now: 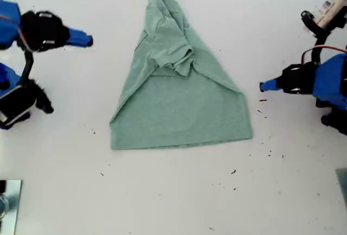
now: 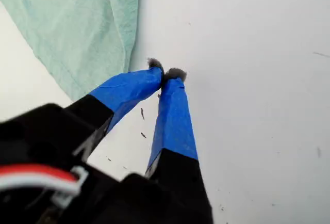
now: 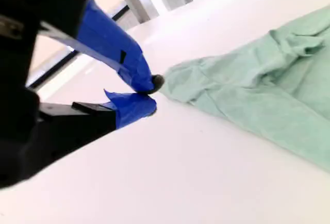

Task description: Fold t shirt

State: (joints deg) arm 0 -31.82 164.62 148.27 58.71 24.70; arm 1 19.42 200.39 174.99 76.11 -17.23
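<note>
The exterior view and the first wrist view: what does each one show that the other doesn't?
Only the exterior view shows the whole t shirt, narrowed to a rough triangle with cloth bunched near its top, plus both arms at that view's left and right edges. Only the first wrist view shows my first gripper up close, its blue tips together and holding nothing, over bare table beside the cloth's edge. Both show the pale green shirt lying on the white table with small dark specks.

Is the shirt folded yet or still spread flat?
Partly folded: the pale sage-green cloth t-shirt has both sides turned inward into a triangle, sleeves bunched on top, hem still full width.
</note>
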